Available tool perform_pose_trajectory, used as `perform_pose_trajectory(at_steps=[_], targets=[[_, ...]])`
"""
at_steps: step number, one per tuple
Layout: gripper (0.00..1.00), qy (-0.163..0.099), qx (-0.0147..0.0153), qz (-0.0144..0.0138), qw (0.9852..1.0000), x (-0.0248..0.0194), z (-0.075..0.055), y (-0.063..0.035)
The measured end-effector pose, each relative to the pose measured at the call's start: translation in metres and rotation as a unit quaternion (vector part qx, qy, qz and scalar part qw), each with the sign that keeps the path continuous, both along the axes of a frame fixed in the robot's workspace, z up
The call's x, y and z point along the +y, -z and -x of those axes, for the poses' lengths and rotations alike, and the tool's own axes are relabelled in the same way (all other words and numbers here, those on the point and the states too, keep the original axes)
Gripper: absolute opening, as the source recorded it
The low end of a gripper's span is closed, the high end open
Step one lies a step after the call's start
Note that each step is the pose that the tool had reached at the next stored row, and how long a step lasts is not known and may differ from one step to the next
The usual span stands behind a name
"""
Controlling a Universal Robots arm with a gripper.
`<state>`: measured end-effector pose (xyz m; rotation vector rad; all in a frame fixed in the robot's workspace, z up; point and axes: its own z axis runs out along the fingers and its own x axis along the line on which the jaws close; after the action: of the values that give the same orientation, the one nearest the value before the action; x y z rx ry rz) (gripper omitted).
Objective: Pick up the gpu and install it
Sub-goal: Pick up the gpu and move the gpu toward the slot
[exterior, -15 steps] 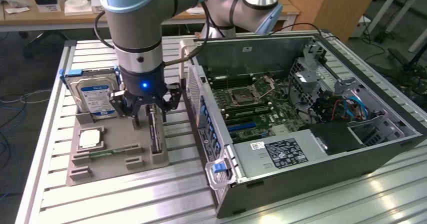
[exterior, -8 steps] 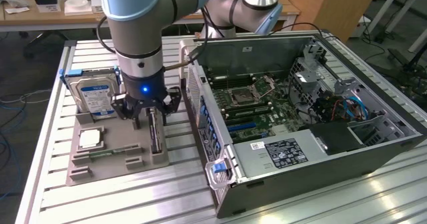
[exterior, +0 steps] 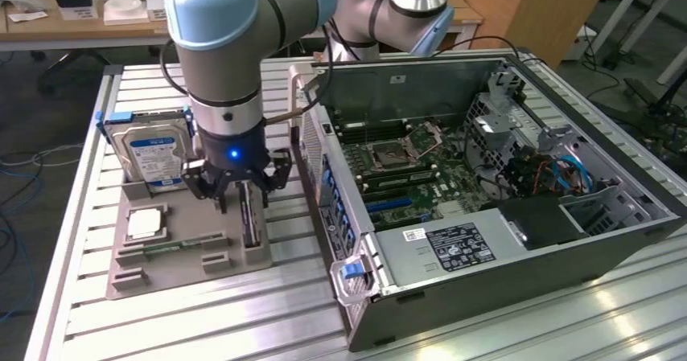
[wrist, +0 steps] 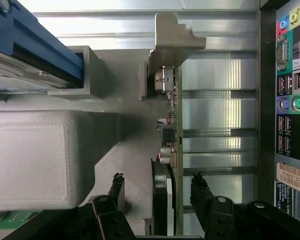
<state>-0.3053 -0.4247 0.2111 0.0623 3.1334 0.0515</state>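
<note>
Gripper (exterior: 238, 186), exterior view: low over gpu (exterior: 251, 224), card on edge in tray (exterior: 172, 276) slot beside case (exterior: 516, 256). Wrist view: fingers (wrist: 116, 186) apart, straddling gpu (wrist: 174, 125) — neither touching. Good grasp, I judge — centre on board, close squarely, clear of end post (wrist: 175, 35).

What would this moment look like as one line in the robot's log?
claw: open, straddling gpu | gpu: on edge in tray slot, not lifted | computer case: open, beside tray
</note>
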Motion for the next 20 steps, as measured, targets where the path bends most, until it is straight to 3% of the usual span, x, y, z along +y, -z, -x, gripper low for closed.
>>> perform_pose_trajectory(at_steps=[9, 13, 20], targets=[[0.65, 0.0, -0.0001, 0.0, 1.0, -0.0004, -0.0001, 0.0011], [0.65, 0.0, 0.0, 0.0, 1.0, -0.0047, 0.0, 0.0026], [0.64, 0.0, 0.0001, 0.0001, 1.0, -0.0048, 0.0, 0.003]])
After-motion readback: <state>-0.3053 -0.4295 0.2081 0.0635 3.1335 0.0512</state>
